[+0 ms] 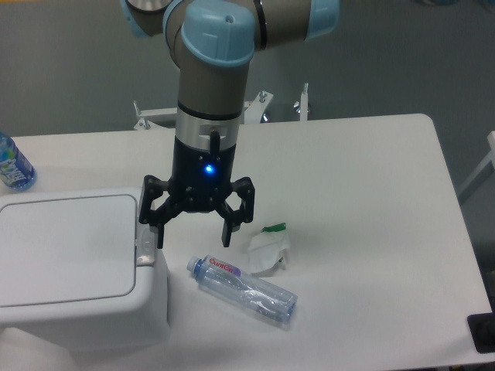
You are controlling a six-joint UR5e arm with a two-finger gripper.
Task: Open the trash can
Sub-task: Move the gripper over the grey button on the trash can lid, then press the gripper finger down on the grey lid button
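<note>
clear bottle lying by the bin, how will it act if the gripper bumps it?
The bottle lies on its side, so it will probably roll. It looks empty, so likely light and easily knocked away. Thin clear plastic probably dents rather than breaks.
</note>
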